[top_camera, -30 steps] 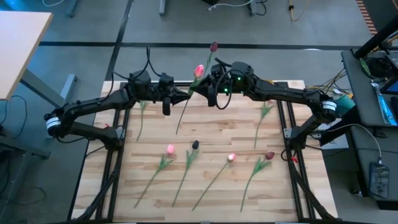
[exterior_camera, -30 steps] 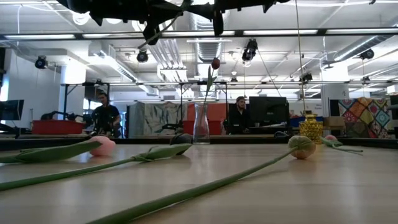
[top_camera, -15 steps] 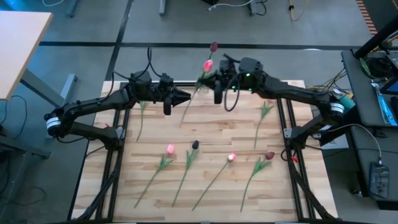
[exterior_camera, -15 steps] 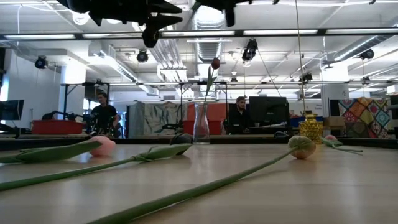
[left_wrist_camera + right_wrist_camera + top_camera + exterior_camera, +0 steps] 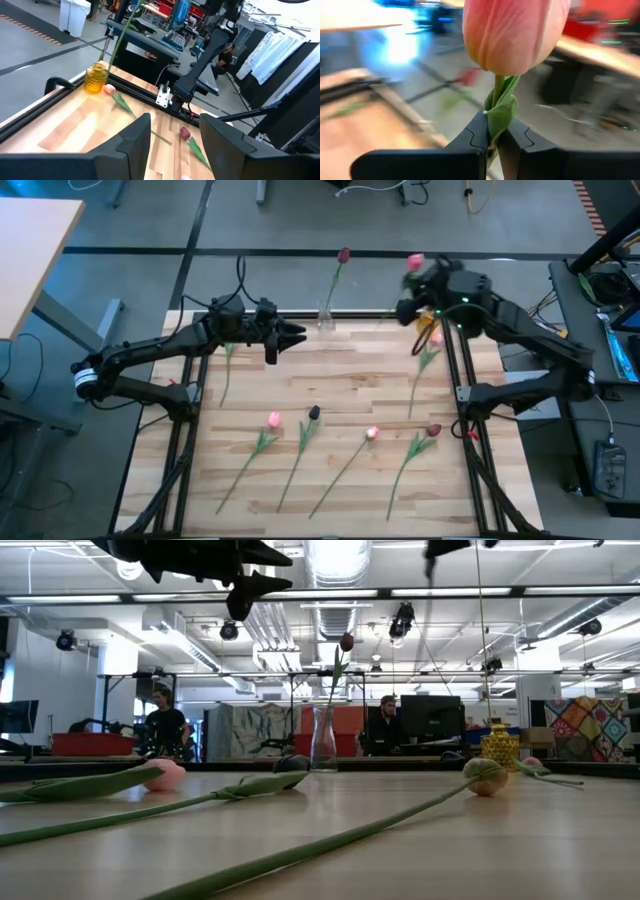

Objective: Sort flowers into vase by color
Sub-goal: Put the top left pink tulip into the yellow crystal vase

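Observation:
My right gripper is shut on a pink tulip, high over the table's far right corner. The tulip's green stem hangs slanting down toward a yellow vase. Whether its end reaches the vase, I cannot tell. My left gripper hovers open and holds nothing near the far edge, left of a clear vase that holds a maroon tulip. Several tulips lie flat on the table, pink and maroon among them. My right gripper pinches the tulip just under its pink head, where a green leaf wraps the stem, between its two fingers. The fingers come in about level and lie across the stem. The flower is lifted clear, head up, with the stem hanging below the fingers.
More tulips lie along the left and right sides of the table. A pink head rests beside the yellow vase. Black frame rails run along both table sides. People sit in the room beyond the far edge.
My left gripper has opened and let go of the pink tulip while staying in place. My right gripper has shut on the tulip below its head, then swung up and toward the table's far right corner, turning as it went. The tulip has gone from slanted to head-up.

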Motion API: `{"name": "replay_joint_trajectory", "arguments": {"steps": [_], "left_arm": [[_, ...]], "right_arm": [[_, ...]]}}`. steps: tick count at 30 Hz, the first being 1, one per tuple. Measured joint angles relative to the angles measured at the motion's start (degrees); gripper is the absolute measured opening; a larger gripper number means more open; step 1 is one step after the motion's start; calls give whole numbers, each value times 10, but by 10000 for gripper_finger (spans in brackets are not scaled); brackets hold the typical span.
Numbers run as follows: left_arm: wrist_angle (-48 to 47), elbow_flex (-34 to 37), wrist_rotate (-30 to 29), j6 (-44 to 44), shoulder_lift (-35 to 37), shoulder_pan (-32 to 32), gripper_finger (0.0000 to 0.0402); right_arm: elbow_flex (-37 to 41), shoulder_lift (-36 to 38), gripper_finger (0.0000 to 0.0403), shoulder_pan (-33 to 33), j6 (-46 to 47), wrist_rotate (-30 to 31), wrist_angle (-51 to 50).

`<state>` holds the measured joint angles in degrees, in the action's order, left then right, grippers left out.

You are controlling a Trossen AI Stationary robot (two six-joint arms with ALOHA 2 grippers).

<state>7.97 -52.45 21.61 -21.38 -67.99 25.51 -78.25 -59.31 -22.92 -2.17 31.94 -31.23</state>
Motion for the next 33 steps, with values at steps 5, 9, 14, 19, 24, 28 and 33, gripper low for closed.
{"name": "replay_joint_trajectory", "arguments": {"steps": [5,9,14,19,24,28,33], "left_arm": [[0,0,-2,7,0,0,155],[0,0,-2,7,0,0,154],[-11,1,-2,8,0,-1,153],[-17,1,-2,11,0,-1,153],[-18,1,-2,12,0,-2,153],[-21,1,-2,10,0,-2,153],[-28,1,-2,8,0,-2,153]], "right_arm": [[38,32,17,-6,-23,127,0],[63,34,17,-21,-35,174,-2],[92,24,17,-57,-54,191,1],[127,14,17,-98,-65,192,9],[178,18,17,-121,-90,191,76],[205,21,17,-131,-91,187,113],[224,21,17,-133,-61,186,117]]}}
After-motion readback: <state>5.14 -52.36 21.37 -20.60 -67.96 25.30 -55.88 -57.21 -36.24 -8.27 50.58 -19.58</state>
